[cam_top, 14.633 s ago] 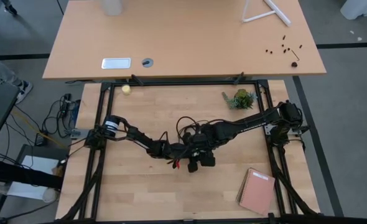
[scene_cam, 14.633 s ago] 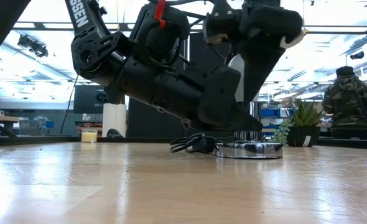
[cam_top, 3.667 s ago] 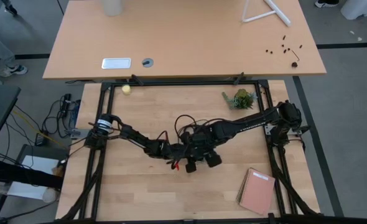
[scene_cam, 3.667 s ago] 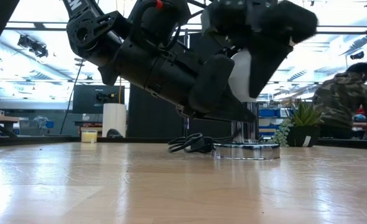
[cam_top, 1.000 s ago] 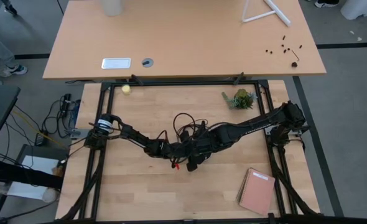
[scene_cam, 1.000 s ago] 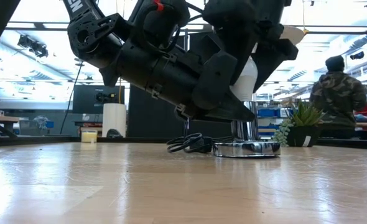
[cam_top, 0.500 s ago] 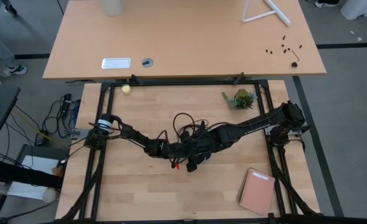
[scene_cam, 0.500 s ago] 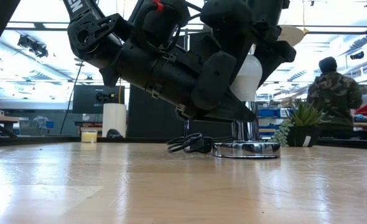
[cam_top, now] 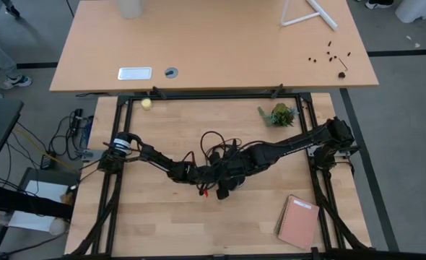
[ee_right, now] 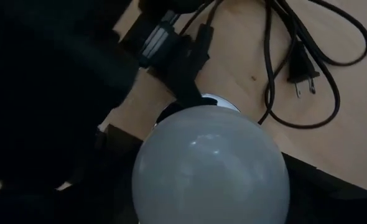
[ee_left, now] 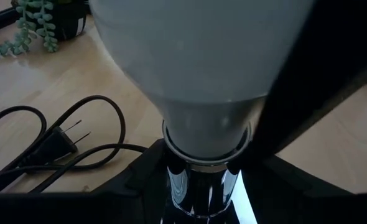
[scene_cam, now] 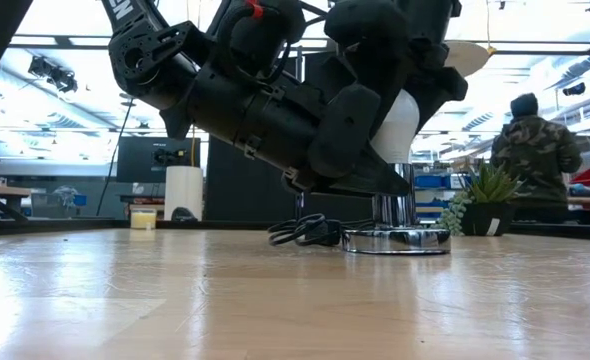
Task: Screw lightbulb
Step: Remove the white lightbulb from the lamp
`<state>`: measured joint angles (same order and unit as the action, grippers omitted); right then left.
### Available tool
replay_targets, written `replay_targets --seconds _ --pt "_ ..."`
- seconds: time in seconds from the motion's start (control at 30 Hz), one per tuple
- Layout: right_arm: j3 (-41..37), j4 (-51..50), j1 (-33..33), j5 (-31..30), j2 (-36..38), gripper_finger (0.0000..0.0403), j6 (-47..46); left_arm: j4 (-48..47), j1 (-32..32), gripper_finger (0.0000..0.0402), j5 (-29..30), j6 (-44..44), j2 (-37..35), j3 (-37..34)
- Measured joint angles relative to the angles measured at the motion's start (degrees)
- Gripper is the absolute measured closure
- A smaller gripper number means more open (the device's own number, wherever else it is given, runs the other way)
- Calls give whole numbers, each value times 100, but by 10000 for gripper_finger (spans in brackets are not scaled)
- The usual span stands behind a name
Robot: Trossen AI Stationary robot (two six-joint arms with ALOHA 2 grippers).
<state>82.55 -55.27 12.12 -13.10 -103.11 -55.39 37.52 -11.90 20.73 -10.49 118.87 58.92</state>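
Observation:
The white lightbulb point(scene_cam: 396, 118) stands upright with its base in the chrome neck point(scene_cam: 395, 207) of the round silver socket disc point(scene_cam: 396, 240), which rests flat on the table's middle. It fills the left wrist view point(ee_left: 202, 56) and the right wrist view point(ee_right: 211, 165). My left gripper point(scene_cam: 380, 187) reaches in low from the table's left and is shut on the socket's neck. My right gripper point(scene_cam: 400, 85) comes from above and is shut on the bulb. In the high view both grippers point(cam_top: 222, 178) hide the bulb and the socket. My left gripper pinches the socket's chrome neck point(ee_left: 202, 186) between its two fingers point(ee_left: 140, 183), just below the bulb's base. It comes slanting down from the table's left. The socket disc stays flat on the table. My right gripper holds the bulb's round white globe point(ee_right: 211, 165) between its two fingers point(scene_cam: 347, 125), from above, pointing down. The bulb stands upright in the socket.
The socket's black cord and plug point(ee_right: 301, 68) lie coiled just beyond the socket point(cam_top: 216, 144). A small potted plant point(cam_top: 278, 114) stands at the far right, a pink notebook point(cam_top: 297, 220) at the near right, a yellowish candle point(cam_top: 146, 103) at the far left. A person point(scene_cam: 530, 150) stands in the room behind.
My right gripper has turned about the bulb while staying over the socket. My left gripper and the socket disc have kept still.

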Motion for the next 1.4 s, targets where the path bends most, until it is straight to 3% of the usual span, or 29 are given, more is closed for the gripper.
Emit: replay_targets --seconds 0.2,0.33,0.53,0.7,0.87,1.03,1.27,1.4 --pt "6 11 -4 272 0 119 1654 -26 -2 218 -7 45 0 7" --pt "17 -2 -14 669 2 121 3473 -32 -16 218 -51 152 0 7" --pt "17 -50 -9 754 2 119 6410 -24 -33 218 -48 300 0 9" --pt "6 -101 -5 512 0 121 8749 -24 -33 218 -46 302 0 9" --pt "4 -227 25 -44 -6 121 10191 -4 -20 218 9 342 0 9" --pt "124 -430 87 -138 2 111 10088 53 -15 218 -14 338 -4 9" --pt "378 -497 183 149 28 49 7824 23 -26 218 -92 335 -4 2" --pt "414 -489 195 418 48 9 6011 11 -22 218 -85 277 0 2"
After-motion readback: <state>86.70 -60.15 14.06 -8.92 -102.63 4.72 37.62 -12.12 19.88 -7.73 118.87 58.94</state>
